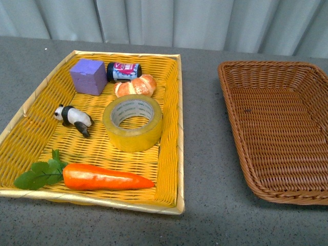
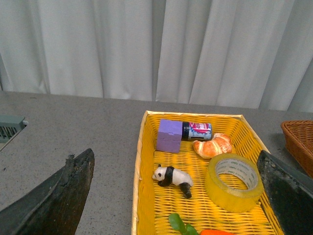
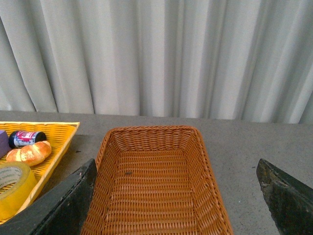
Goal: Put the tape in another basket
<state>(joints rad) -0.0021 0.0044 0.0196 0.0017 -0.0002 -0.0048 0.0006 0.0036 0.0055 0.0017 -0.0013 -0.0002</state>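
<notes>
We see our left pincer [image 2: 173, 161] spread wide, gripping nothing. On the gritty grey table [image 1: 205, 154], the tape [image 1: 128, 137], a glossy translucent yellow ring, lies flat in the bright woven tray [image 1: 180, 128], toward its 3 o'clock side. Further toward 3 o'clock sits the basket [image 1: 279, 128], brown wicker with sloping walls. Our right pincer [image 3: 176, 166] gapes wide, gripping nothing.

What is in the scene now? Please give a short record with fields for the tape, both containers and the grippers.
tape: lying flat in the yellow tray, untouched
yellow tray: also holds carrot, panda, purple cube, croissant, small can
basket: empty, right of the tray, apart from it
left gripper: open, holding nothing
right gripper: open, holding nothing
</notes>
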